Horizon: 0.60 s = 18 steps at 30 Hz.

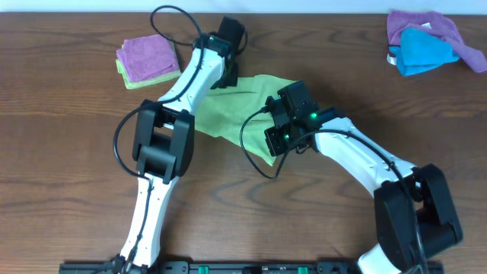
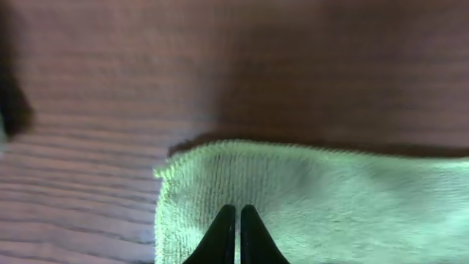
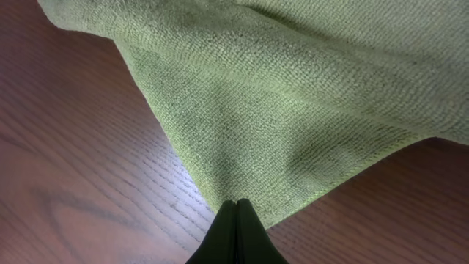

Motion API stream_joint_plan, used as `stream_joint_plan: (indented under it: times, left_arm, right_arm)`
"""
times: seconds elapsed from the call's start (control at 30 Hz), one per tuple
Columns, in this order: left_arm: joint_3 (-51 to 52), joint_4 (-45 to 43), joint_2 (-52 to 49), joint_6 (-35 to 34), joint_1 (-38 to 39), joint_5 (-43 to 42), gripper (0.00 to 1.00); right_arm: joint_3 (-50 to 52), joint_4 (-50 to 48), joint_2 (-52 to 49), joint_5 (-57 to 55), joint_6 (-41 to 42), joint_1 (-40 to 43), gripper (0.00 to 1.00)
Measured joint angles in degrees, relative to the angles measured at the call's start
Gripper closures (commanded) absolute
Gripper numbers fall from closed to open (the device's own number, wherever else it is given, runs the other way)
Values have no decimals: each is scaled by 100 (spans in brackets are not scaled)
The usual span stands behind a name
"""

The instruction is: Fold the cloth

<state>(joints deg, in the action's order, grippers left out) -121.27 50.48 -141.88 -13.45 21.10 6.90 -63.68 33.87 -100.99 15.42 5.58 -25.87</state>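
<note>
- We count one lime cloth [image 1: 243,103]
- two purple cloths [image 1: 148,57] [image 1: 422,23]
- one pale green cloth [image 1: 122,70]
- one blue cloth [image 1: 422,52]
- five cloths in all
- two robot arms: left arm [image 1: 163,144], right arm [image 1: 358,160]
- one table [image 1: 68,152]

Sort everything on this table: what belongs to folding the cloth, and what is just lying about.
In the job: lime-green cloth; left gripper and right gripper, both shut on it.
Lying about: folded purple cloth on pale green cloth, far left; crumpled purple cloth and blue cloth, far right.
</note>
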Motion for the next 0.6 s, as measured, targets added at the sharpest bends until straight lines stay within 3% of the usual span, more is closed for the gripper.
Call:
stream_joint_plan:
  times: [0.6]
  left_arm:
    - [197, -164, 2, 2, 2, 20, 94]
  right_arm:
    - [9, -162, -658, -155, 0, -70, 99]
